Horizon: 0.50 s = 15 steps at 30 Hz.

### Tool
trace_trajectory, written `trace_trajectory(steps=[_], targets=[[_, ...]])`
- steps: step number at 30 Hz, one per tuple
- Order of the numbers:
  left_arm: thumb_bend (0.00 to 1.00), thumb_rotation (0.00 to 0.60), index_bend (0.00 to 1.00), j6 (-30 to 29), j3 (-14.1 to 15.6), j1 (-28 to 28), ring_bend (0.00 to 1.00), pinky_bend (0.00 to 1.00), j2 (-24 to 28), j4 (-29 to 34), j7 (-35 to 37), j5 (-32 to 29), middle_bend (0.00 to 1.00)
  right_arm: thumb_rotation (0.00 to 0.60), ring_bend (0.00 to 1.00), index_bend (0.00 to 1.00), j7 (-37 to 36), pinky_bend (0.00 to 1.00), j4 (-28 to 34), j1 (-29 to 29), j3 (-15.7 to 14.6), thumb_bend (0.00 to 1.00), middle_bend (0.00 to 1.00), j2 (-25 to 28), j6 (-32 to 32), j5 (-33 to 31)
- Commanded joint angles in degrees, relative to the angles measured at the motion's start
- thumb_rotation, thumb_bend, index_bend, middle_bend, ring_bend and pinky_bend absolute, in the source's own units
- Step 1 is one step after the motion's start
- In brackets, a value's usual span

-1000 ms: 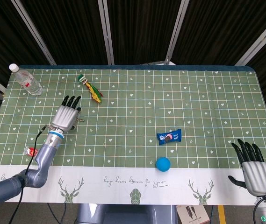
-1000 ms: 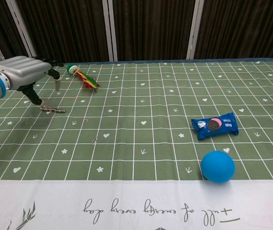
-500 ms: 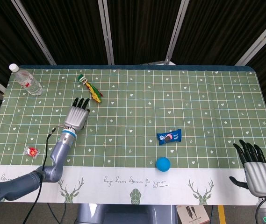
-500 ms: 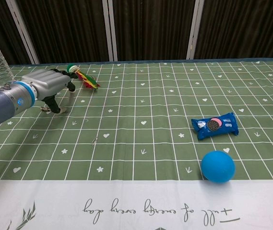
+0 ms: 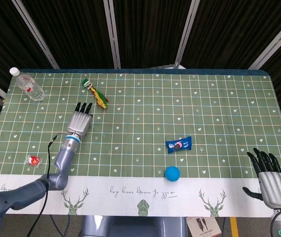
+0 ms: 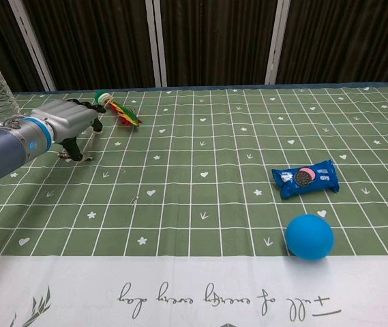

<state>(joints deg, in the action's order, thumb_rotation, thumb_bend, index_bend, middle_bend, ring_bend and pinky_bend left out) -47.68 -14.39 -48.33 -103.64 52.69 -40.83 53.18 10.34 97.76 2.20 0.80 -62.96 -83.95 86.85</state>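
Dark curtains w/ pale metal posts behind; table (image 5: 219,106) covered in green grid cloth w/ hearts, white deer-print strip along near edge.

Left hand (image 5: 80,120) is out over the left part of the table, palm down, fingers stretched fwd and a bit apart, holding nothing. In chest view the same left hand (image 6: 67,120) sits low above the cloth, thumb angled down toward a small metal chain (image 6: 73,158) lying on the cloth just under/beside it; can't tell if thumb touches it. Chain mostly hidden by the hand in head view.

Just beyond the fingertips, near the far left: a red-yellow-green rope toy (image 5: 95,94) w/ a green-white knob end, lying flat, apart from the hand. Clear water bottle (image 5: 27,84) w/ white cap and red label at far-left corner, well apart from the hand. Small red wrapped sweet (image 5: 32,160) near the left front edge, beside the left forearm.

Right hand (image 5: 271,177) at the lower right corner, over the table's near-right corner, fingers spread and straight, nothing in it; not seen in chest view.

Mid-right of table: blue cookie packet (image 5: 179,144) lying flat, and a blue ball (image 5: 172,173) nearer the front edge, close to the packet, not touching.
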Motion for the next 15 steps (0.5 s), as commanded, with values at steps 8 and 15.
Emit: trace_trajectory(steps=[8, 15], targets=[[0.33, 0.6, 0.49, 1.0, 0.4, -0.5, 0.0, 0.0, -1.4, -2.5, 0.2, -1.2, 0.0, 0.6, 0.0, 0.09, 0.1, 0.03, 0.2, 0.0, 0.0, 0.03, 0.0, 0.0, 0.0, -0.2], [0.33, 0.6, 0.49, 1.0, 0.6, -0.9, 0.0, 0.0, -2.0, -2.8, 1.1, -0.9, 0.0, 0.6, 0.0, 0.09, 0.0, 0.03, 0.4, 0.0, 0.0, 0.03, 0.0, 0.1, 0.2, -0.2]])
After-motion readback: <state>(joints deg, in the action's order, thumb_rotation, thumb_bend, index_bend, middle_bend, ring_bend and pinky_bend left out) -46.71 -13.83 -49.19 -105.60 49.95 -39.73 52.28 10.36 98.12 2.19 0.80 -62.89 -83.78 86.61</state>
